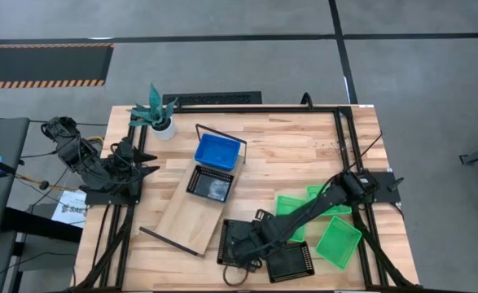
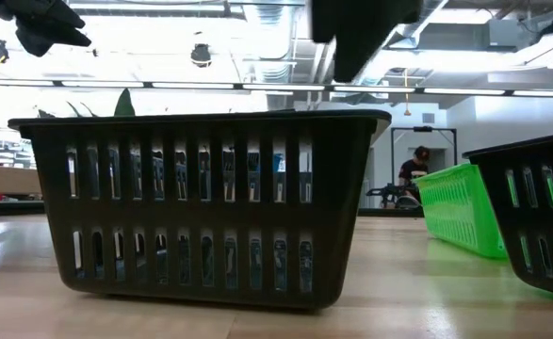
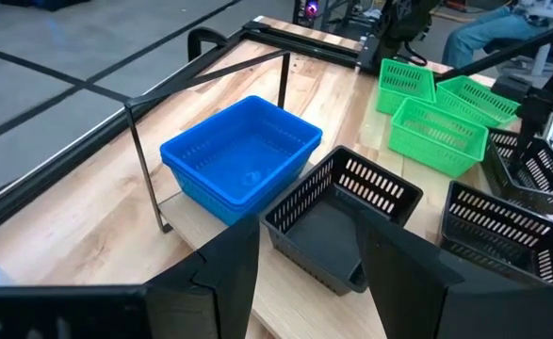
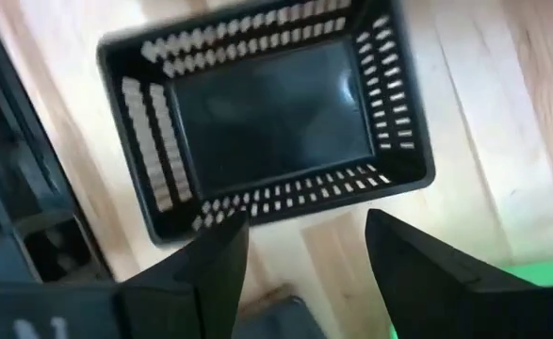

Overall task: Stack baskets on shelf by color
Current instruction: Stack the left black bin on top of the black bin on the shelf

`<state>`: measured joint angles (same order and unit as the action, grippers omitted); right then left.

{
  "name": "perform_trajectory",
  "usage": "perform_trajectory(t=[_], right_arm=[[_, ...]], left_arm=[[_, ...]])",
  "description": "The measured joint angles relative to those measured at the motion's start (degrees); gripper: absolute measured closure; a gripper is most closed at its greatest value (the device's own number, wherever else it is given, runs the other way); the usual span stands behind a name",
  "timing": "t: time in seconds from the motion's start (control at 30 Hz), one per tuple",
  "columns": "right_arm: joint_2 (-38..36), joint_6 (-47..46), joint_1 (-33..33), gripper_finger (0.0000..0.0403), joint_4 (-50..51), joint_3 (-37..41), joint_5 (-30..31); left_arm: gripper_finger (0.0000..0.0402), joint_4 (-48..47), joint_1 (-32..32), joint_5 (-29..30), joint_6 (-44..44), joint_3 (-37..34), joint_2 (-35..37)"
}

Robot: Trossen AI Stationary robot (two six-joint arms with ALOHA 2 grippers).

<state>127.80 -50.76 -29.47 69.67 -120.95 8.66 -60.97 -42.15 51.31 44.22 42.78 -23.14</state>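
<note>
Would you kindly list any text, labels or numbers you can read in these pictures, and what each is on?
"SA...": the start of a dark printed word on a white sheet beside the left arm's base; the rest is hidden or too small to read.
No legible text on the baskets, shelf or table.

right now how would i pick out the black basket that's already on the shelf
Find the light-wood shelf lying slantwise mid-table. At its far end sits a blue basket; the black basket sits right beside it, the only black one on the plank.
</note>
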Motion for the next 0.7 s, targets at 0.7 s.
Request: perform_trajectory(t=[0.7], right_arm=[[0.0, 57.4, -3.4, 0.0168, -4.1, 1.2, 0.7]], left_arm=[[0.0232, 0.0, 0.0, 0.2, -0.5, 0.0, 0.0]])
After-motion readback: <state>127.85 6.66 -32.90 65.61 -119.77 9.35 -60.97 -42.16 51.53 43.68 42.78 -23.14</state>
